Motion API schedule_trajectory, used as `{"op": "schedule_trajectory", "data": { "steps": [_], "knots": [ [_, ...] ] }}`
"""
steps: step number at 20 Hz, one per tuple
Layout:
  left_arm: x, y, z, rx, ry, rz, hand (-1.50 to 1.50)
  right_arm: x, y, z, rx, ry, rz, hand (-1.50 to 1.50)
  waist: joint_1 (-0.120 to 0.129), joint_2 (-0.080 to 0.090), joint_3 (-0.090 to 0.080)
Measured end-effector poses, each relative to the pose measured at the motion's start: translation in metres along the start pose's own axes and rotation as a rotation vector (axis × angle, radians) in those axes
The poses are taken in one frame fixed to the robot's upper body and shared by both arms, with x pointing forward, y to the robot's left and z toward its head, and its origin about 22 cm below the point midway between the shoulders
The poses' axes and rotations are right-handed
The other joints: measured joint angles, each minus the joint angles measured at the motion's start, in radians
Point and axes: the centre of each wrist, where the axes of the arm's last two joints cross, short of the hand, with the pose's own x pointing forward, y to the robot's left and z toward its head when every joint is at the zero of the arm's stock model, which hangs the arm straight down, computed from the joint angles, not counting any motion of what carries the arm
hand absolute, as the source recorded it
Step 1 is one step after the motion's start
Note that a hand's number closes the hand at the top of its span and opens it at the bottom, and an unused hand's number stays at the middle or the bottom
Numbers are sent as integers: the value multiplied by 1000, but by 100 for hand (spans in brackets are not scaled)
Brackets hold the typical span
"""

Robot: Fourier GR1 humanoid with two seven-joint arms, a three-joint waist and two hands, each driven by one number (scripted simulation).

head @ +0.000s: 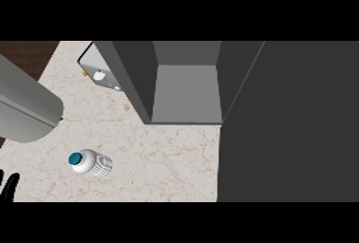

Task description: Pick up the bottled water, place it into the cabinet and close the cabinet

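Observation:
The bottled water [91,163] stands on the marble counter [161,156] at the lower left, seen from above as a white ribbed body with a blue cap. The grey cabinet [184,95] sits at the counter's back with its inside showing and nothing on its floor. Its dark door [291,123] is swung open and fills the right side of the view. Only the black fingertips of my left hand [8,187] show at the lower left edge, left of the bottle and apart from it. My right hand is out of sight.
A large grey rounded object [24,102] reaches in from the left edge. A small white appliance [98,66] with knobs stands behind the cabinet's left wall. Dark wood floor [24,54] shows beyond the counter's left edge.

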Motion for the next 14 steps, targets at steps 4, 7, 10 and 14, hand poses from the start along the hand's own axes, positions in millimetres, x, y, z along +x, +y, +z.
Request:
{"op": "schedule_trajectory", "data": {
  "steps": [4, 7, 10, 14],
  "knots": [
    [-3, 4, 10, -5, -6, -13, -150, -1, 0, 6, 3, 10, 3, -150, 0, 0, 0],
    [-4, 5, 9, 1, -6, -16, -150, 1, -3, 13, 2, 16, 19, -150, -6, 1, 0],
    [-6, 9, 10, 8, -16, -23, -150, 1, -5, 19, 9, 13, 29, -150, -8, 2, 0],
    [-12, 16, 9, 26, -5, -7, -150, 0, -3, 26, 20, 14, 19, -150, -11, 3, -1]
  ]
}}
